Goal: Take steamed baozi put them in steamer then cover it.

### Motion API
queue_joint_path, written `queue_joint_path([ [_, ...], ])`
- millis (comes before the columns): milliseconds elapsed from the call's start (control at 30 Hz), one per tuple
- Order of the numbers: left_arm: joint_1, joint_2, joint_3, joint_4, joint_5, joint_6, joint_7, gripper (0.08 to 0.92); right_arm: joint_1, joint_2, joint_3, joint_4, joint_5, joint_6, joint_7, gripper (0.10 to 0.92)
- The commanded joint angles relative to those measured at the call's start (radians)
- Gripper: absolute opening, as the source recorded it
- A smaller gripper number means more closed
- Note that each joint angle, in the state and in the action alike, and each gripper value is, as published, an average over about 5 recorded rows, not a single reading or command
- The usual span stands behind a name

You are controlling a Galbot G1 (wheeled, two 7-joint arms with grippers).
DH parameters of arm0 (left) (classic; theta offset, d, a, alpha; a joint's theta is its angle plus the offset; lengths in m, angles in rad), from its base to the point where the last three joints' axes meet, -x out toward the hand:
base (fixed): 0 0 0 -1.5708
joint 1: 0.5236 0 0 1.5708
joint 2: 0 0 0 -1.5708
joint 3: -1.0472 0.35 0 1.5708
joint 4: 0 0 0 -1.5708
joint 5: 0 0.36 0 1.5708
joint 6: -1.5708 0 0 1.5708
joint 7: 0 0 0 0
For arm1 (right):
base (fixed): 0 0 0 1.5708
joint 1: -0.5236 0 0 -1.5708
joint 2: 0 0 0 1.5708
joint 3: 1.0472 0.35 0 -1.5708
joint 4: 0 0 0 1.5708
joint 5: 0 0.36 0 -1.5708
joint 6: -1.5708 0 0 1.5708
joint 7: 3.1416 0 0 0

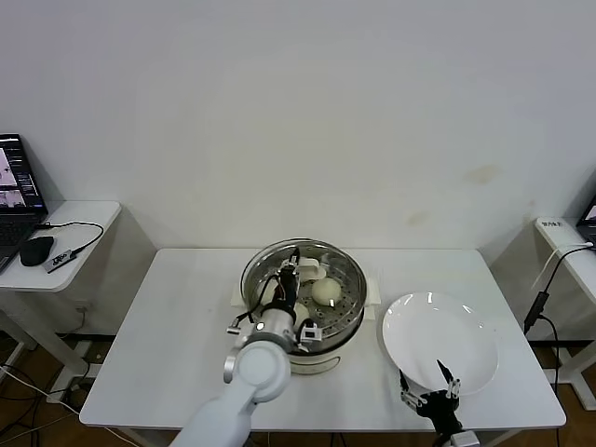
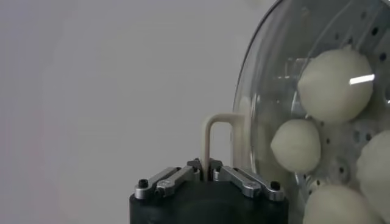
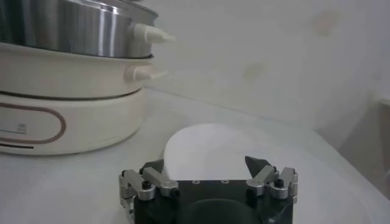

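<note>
The steamer [image 1: 337, 337] stands mid-table on its white base. The glass cover [image 1: 346, 267] lies over its mouth; I cannot tell whether it is fully seated. My left gripper [image 1: 289, 274] is above the pot, shut on the cover's whitish bar handle [image 2: 208, 137]. In the left wrist view the gripper [image 2: 207, 168] pinches the handle. Through the glass [image 2: 256, 79] I see several baozi [image 2: 335, 85] on the perforated tray. At least two baozi [image 1: 325, 291] show in the head view. My right gripper [image 1: 430, 391] is open and empty at the plate's near edge.
A flat white plate [image 1: 438, 337] lies right of the steamer, with nothing on it; it also shows in the right wrist view [image 3: 213, 149] beside the steamer's base [image 3: 67, 115]. Side tables with a laptop [image 1: 17, 191] and cables stand at far left and right.
</note>
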Motion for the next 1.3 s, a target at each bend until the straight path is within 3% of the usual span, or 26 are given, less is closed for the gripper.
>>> queue_joint_path([
  [33,-0.006,-0.041,0.013,0.034,0.039,-0.002,0.004,0.146,-0.001,-0.001,-0.001,-0.002,-0.002,0.002,0.0,0.823],
  [767,0.034,-0.063,-0.014,0.032,0.046,-0.023,-0.029,0.149,-0.003,-0.002,-0.01,-0.006,-0.003,0.004,0.0,0.823],
  [867,0.046,-0.061,-0.018,0.018,0.045,-0.024,-0.035,0.191,-0.003,-0.002,-0.012,-0.005,-0.004,0.004,0.0,0.823],
  [1300,0.193,0.008,-0.044,-0.192,0.015,-0.045,-0.062,0.566,-0.007,0.0,-0.022,-0.005,-0.011,0.007,0.001,0.823],
])
